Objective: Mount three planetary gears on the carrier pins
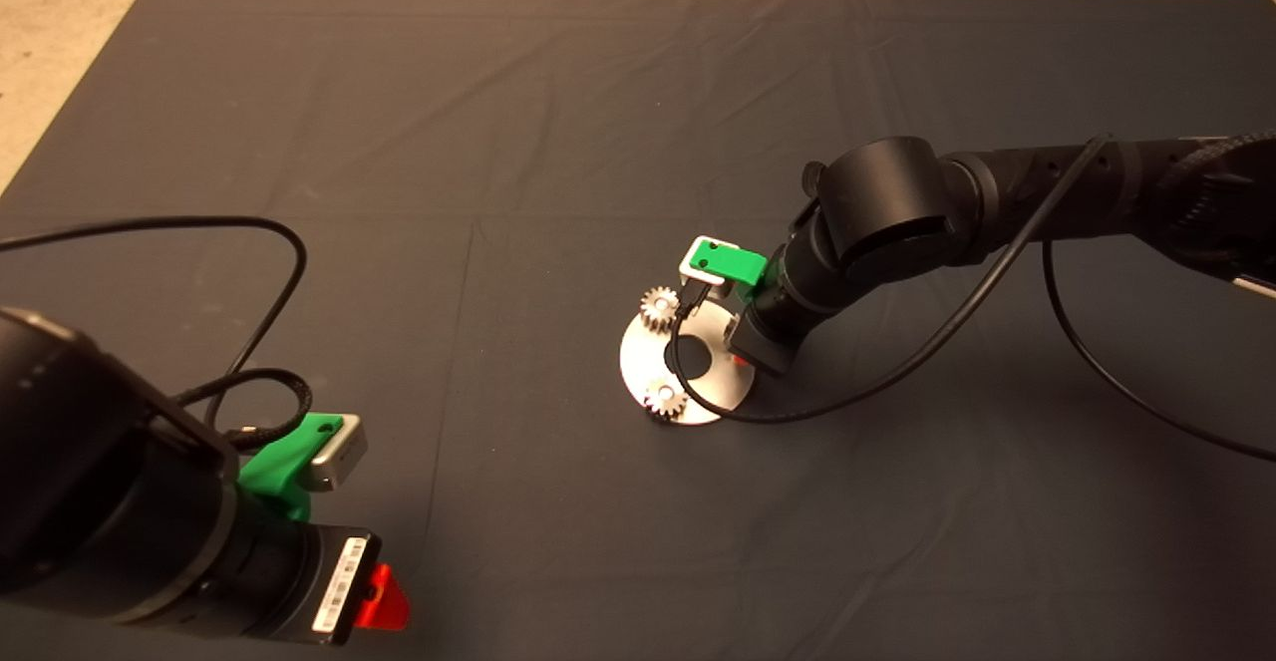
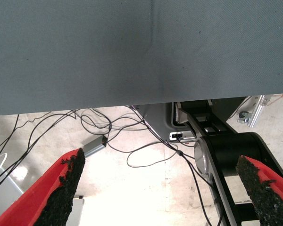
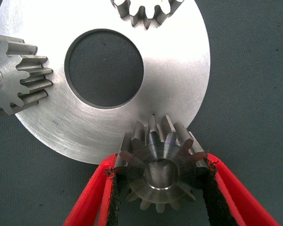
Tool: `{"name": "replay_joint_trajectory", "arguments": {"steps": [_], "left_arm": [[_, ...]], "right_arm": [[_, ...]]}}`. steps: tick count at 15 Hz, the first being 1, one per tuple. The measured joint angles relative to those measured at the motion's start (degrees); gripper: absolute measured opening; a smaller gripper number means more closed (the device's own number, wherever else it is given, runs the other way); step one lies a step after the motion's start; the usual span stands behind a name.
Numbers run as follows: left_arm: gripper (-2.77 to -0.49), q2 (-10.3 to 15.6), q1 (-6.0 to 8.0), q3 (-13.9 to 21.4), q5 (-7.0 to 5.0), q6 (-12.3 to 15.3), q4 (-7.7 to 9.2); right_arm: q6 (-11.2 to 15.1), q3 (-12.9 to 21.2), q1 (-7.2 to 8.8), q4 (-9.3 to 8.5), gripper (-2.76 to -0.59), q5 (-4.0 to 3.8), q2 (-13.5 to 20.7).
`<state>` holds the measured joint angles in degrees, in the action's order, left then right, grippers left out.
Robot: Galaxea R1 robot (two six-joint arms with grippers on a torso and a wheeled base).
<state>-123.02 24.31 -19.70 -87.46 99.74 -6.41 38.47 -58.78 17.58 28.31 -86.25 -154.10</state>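
A: Right gripper [image 3: 159, 183]?
B: Down at the disc [image 1: 698, 382], which lies right of the mat's [image 1: 498, 143] centre. Fingers [image 3: 92, 200] closed in on the third gear [image 3: 159, 172], pads touching its teeth on both sides. The gear sits at the disc's rim, overlapping the edge; cannot tell whether its bore is on a pin.

A: The other gears?
B: Two on the disc. One [image 1: 659, 305] at the rim toward the mat's far edge, one [image 1: 664, 399] at the rim toward the near edge, each with a bright pin end [image 1: 662, 397] showing in its bore (the wrist camera cuts off part of each). All three gears stand apart from one another around the central hole [image 1: 710, 359].

A: Room?
B: Bare mat on every side of the disc; wide open stretch toward the far edge and far-left corner. A black cable [image 1: 897, 362] loops in the air over the disc.

A: Left gripper [image 1: 384, 596]?
B: Parked at the near-left corner, fingers [image 2: 61, 188] spread wide, nothing between them; floor and cables beyond the mat edge.
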Motion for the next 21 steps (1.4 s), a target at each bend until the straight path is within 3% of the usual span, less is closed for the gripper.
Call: {"name": "replay_joint_trajectory", "arguments": {"steps": [3, 21], "left_arm": [[-0.95, 0.0, 0.0, 0.0, 0.02, 0.0, 0.0], [-0.95, 0.0, 0.0, 0.0, 0.02, 0.0, 0.0]], "right_arm": [[0.2, 0.0, 0.0, 0.0, -2.31, 0.28, 0.2], [0.2, 0.3, -0.06, 0.0, -2.31, 0.28, 0.1]]}}
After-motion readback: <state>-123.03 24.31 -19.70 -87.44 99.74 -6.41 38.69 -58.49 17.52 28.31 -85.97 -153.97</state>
